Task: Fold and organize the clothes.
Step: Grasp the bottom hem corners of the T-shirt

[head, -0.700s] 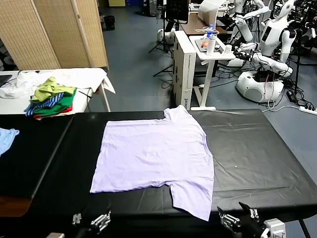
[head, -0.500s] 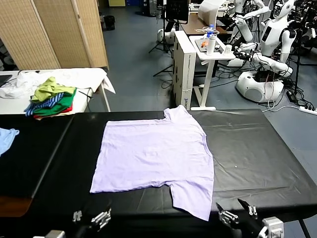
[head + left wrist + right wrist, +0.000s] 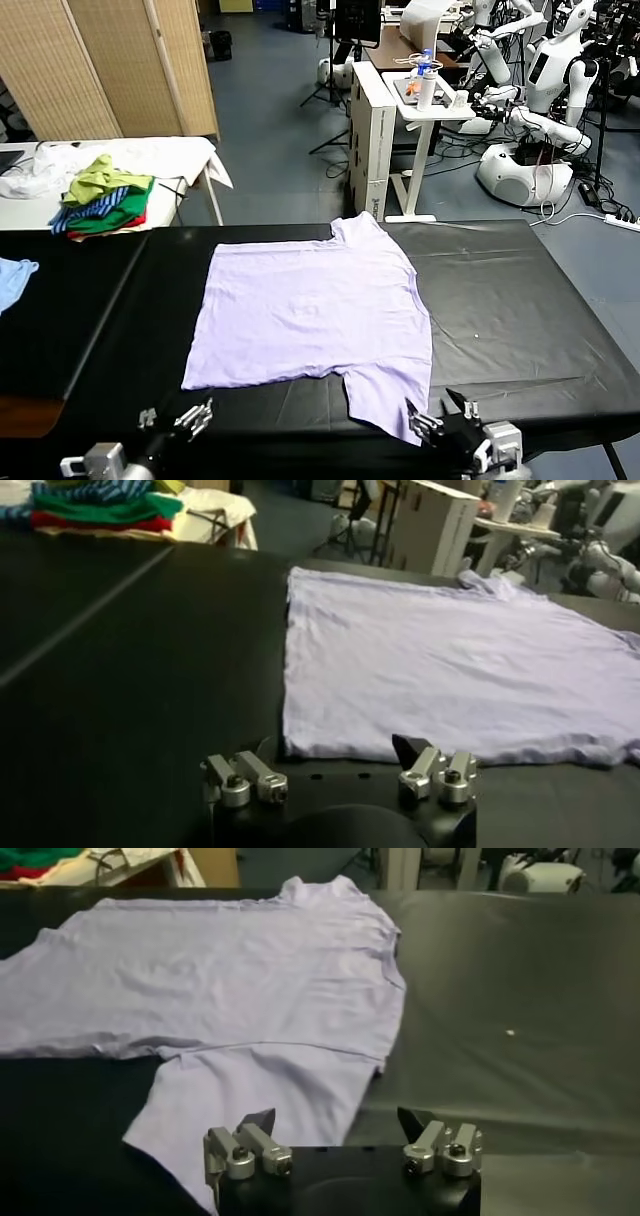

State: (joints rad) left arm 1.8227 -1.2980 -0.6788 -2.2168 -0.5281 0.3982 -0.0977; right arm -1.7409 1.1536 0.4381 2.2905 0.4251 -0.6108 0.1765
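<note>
Head view: T-shirt [image 3: 315, 315] flat, plain face up, mid black counter [image 3: 520, 300]. Left claw [image 3: 178, 420] spread, at near edge, just short of hem. Right claw [image 3: 445, 425] spread, beside near sleeve corner. Garment pile [image 3: 100, 195] on side table.

My head cam sits high, looking fwd and down over the whole black worktop [image 3: 520, 300], lab behind. Both wrist cams ride low at the near edge, facing across it, own fingers [image 3: 438, 776] close in foreground. All three share the lavender T-shirt [image 3: 315, 310].
</note>
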